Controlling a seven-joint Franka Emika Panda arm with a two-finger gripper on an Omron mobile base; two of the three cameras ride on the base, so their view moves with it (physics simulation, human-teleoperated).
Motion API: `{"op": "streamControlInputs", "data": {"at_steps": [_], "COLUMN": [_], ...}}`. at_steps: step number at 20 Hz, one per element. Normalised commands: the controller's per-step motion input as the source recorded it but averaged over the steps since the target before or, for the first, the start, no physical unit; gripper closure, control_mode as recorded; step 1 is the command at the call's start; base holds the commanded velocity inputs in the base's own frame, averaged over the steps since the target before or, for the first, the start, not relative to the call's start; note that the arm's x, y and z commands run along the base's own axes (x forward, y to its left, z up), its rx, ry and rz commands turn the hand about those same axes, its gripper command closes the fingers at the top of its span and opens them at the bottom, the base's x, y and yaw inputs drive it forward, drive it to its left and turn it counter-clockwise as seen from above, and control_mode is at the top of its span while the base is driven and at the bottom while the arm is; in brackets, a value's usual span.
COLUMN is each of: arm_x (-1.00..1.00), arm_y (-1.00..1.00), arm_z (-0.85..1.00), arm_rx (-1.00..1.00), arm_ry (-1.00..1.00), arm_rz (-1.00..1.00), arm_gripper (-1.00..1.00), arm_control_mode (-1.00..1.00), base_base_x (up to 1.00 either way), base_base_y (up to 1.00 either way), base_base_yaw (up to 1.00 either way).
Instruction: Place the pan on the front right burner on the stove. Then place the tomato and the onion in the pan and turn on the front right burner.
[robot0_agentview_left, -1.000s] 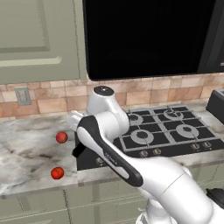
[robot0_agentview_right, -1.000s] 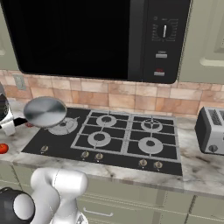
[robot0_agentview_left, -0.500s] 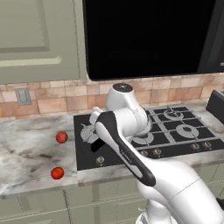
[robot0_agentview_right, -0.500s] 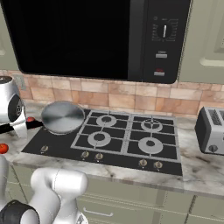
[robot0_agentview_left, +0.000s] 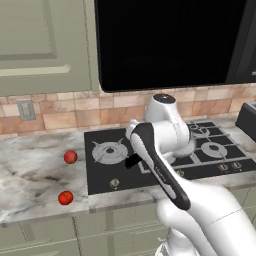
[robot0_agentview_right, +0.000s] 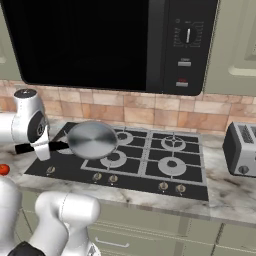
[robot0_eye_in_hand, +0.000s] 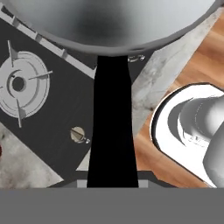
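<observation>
In the right base view, the gripper (robot0_agentview_right: 39, 146) sits at the left edge of the stove (robot0_agentview_right: 150, 172), with the black handle of the pan (robot0_agentview_right: 92, 139) passing through it. The jaws are closed on that handle; in the hand view the handle runs straight up from between the fingertips to the pan (robot0_eye_in_hand: 109, 22) bowl. The pan is carried level in the air above the left half of the cooktop, its bowl over the front left region, not resting on any grate.

Along the near edge of the stove runs a row of small silver knobs (robot0_agentview_right: 163, 186). The front right burner (robot0_agentview_right: 171, 164) lies under its grey grate, well apart from the pan and uncovered. In the hand view, the star-shaped burner (robot0_eye_in_hand: 19, 84) shows below and to the left of the handle, with one knob (robot0_eye_in_hand: 78, 134) beside it.

In the left base view, two red balls lie on the marble counter (robot0_agentview_left: 35, 175) left of the stove: the nearer red ball (robot0_agentview_left: 65, 198) by the front edge, the farther red ball (robot0_agentview_left: 70, 157) just beside the cooktop

Farther right, a toaster (robot0_agentview_right: 241, 149) stands on the counter. A microwave (robot0_agentview_right: 115, 45) hangs above the stove
</observation>
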Motion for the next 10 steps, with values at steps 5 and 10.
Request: {"op": "streamControlInputs", "data": {"at_steps": [5,10], "arm_x": [0.33,0.44], "arm_y": [-0.42,-0.32], "arm_z": [0.00,0.00], "arm_rx": [0.00,0.00], "arm_ry": [0.09,0.10], "arm_rz": [-0.09,-0.06], "arm_gripper": [1.00,1.00], "arm_control_mode": [-1.00,-1.00], "base_base_x": [0.00,0.00], "base_base_y": [0.00,0.00], "base_base_yaw": [0.00,0.00]}}
